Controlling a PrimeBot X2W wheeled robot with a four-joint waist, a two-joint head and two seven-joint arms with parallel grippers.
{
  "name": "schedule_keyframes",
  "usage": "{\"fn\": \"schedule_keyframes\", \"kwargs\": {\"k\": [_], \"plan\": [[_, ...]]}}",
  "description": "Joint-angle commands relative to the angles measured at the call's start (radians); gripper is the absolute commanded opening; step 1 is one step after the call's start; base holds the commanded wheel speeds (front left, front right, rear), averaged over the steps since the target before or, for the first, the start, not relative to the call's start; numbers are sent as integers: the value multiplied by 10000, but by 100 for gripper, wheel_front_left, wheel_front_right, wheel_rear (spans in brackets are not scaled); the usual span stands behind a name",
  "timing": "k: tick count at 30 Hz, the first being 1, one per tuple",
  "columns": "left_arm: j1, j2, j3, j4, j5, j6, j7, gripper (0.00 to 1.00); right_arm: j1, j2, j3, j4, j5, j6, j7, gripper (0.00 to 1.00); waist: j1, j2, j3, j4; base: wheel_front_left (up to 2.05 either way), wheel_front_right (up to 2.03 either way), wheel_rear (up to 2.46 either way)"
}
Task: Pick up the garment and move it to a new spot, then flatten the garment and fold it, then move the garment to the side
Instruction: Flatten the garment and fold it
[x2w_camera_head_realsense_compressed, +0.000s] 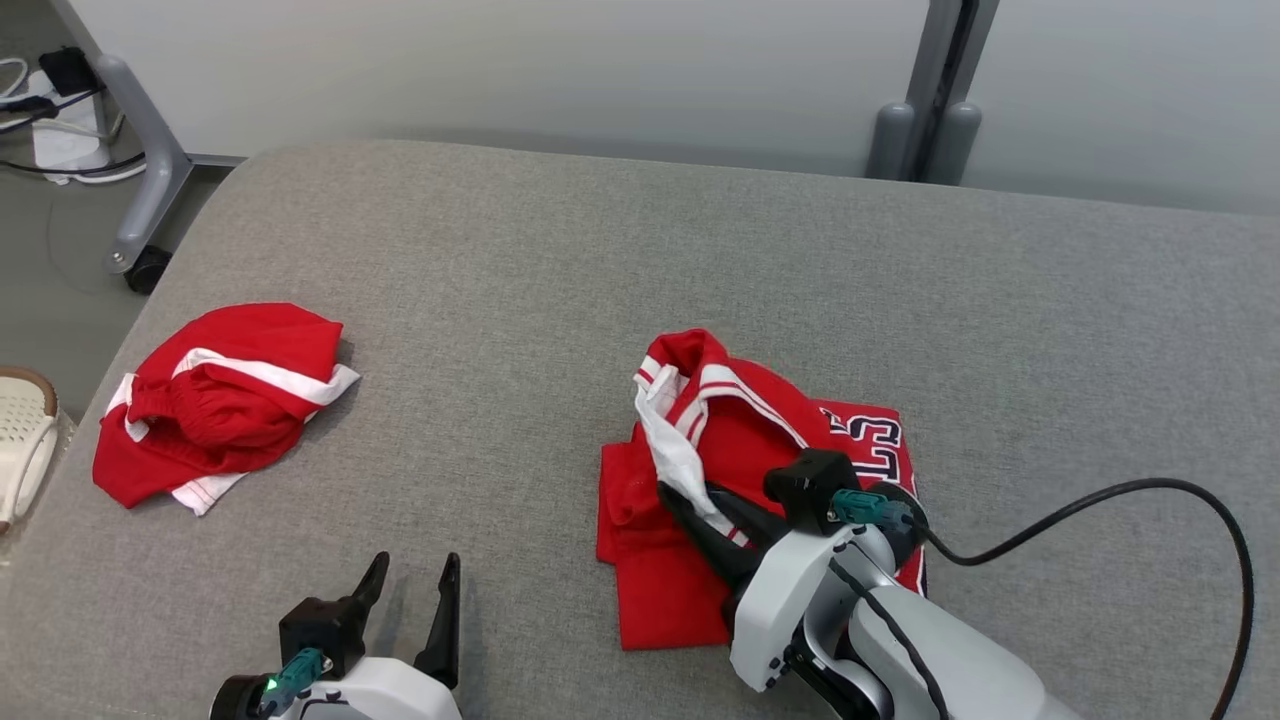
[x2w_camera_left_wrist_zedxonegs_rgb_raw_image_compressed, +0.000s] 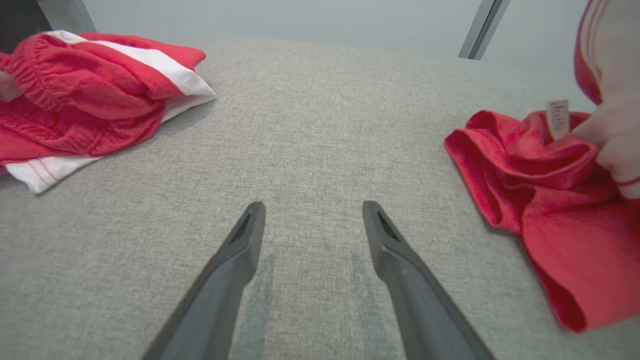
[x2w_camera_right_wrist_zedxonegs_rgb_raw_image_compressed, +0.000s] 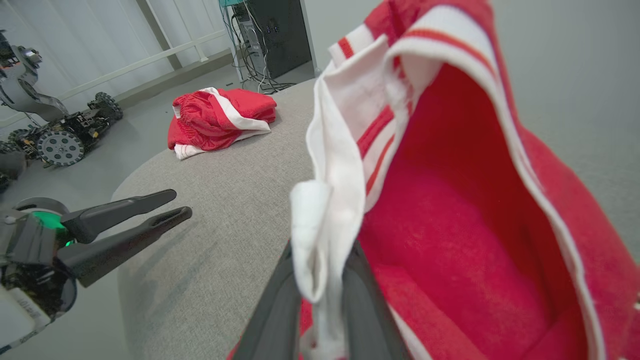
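A red jersey (x2w_camera_head_realsense_compressed: 700, 520) with white-and-red trim and dark lettering lies partly folded at the middle of the grey cushion (x2w_camera_head_realsense_compressed: 640, 260). My right gripper (x2w_camera_head_realsense_compressed: 690, 500) is opening on its white trimmed edge (x2w_camera_right_wrist_zedxonegs_rgb_raw_image_compressed: 325, 235), which rises from between the fingers (x2w_camera_right_wrist_zedxonegs_rgb_raw_image_compressed: 360, 300) in the right wrist view. The jersey's red folds (x2w_camera_left_wrist_zedxonegs_rgb_raw_image_compressed: 550, 200) show at the right of the left wrist view. My left gripper (x2w_camera_head_realsense_compressed: 412, 578) hovers low over bare cushion at the lower left, open with nothing between its fingers (x2w_camera_left_wrist_zedxonegs_rgb_raw_image_compressed: 240, 240). From the right wrist view the left gripper (x2w_camera_right_wrist_zedxonegs_rgb_raw_image_compressed: 180, 204) shows at the left.
Red shorts with white stripes (x2w_camera_head_realsense_compressed: 215, 400) lie bunched at the cushion's left side. A black cable (x2w_camera_head_realsense_compressed: 1150, 500) loops from my right wrist. A grey wheeled frame leg (x2w_camera_head_realsense_compressed: 145, 180) and cables stand on the floor beyond the left edge. A small wheeled robot (x2w_camera_right_wrist_zedxonegs_rgb_raw_image_compressed: 60, 135) sits on the floor.
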Motion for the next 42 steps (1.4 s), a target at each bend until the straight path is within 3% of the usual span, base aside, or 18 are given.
{"fn": "schedule_keyframes", "kwargs": {"k": [1,4,8,16,23,30,42], "plan": [[-168,30,-12,-8,-12,55,-15,100,-108,-56,39,12,134,0,-95,100,0,0,6,48,0,0,0],[-179,33,26,-16,-55,113,-15,100,-295,-62,108,-7,503,0,-443,100,0,0,18,29,0,0,0],[-282,31,333,-214,39,245,-15,100,-542,-62,-965,656,-84,0,-1094,100,0,0,59,-487,0,0,0],[-373,37,810,-605,423,310,-15,100,702,-53,-4670,-26,-2421,0,-1153,100,0,0,100,-1211,0,0,0],[-127,34,1174,-897,705,319,-15,100,2097,-48,-6548,-1004,-3495,0,-1156,100,0,0,6,-1590,0,0,0],[276,34,1517,-1249,893,338,-15,100,2996,-54,-7190,-1410,-3706,0,-1157,100,0,0,-259,-1890,0,0,0],[1342,35,1842,-1674,976,479,-15,100,3993,-53,-7127,-1511,-3455,0,-1158,100,0,0,-921,-2199,0,0,0]]}}
